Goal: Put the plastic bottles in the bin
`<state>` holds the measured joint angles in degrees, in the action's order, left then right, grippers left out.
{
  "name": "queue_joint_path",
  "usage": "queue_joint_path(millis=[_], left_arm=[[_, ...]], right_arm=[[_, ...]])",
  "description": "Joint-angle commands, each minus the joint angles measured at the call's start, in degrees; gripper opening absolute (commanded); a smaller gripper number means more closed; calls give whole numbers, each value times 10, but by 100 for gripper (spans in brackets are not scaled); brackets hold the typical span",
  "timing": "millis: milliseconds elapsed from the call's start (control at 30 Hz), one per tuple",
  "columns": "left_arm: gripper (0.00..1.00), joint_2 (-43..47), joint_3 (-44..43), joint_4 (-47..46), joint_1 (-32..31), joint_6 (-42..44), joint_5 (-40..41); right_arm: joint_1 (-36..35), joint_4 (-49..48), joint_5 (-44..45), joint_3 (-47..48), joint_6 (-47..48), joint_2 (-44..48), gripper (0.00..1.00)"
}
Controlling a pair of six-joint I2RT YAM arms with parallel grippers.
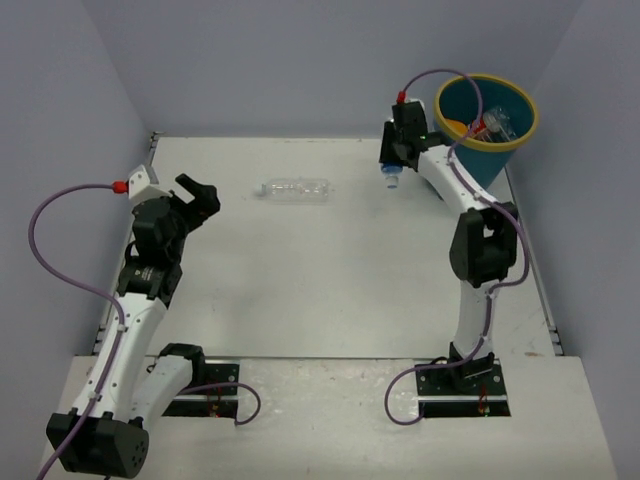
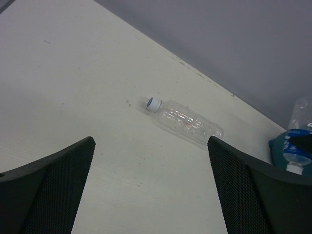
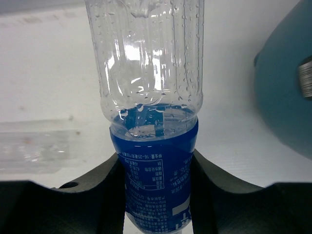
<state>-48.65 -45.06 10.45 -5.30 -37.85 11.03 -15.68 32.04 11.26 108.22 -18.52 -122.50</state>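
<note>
The clear blue-labelled bottle (image 3: 156, 122) is clamped at its label between the fingers of my right gripper (image 3: 156, 163). In the top view that gripper (image 1: 394, 165) is at the far right, just left of the teal bin (image 1: 482, 160), with the bottle's cap (image 1: 391, 181) pointing down. An orange bottle (image 1: 455, 128) and a red-labelled clear bottle (image 1: 491, 127) lie inside the bin. A plain clear bottle (image 1: 295, 190) (image 2: 185, 122) lies on its side at the far middle of the table. My left gripper (image 1: 197, 195) (image 2: 151, 144) is open left of it, holding nothing.
The bin's teal wall (image 3: 287, 97) fills the right side of the right wrist view, close to the held bottle. Grey walls close the table at the back and both sides. The held bottle (image 2: 298, 141) also shows at the right edge of the left wrist view.
</note>
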Motion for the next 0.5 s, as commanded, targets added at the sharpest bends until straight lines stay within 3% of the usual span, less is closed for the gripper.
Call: queue_joint_path(millis=[0,300,400,467], left_arm=[[100,25,8,8,4,9,-10],[100,76,23,13,4,4,-11],[100,81,29,5,4,5,-11],[100,83,29,-2,4,12,-22]], right_arm=[[0,-73,-1,12,40,165,25],[40,-158,244,149,40,171,25],[49,-237,302,137,68,157,29],[53,-341,332,105,119,148,31]])
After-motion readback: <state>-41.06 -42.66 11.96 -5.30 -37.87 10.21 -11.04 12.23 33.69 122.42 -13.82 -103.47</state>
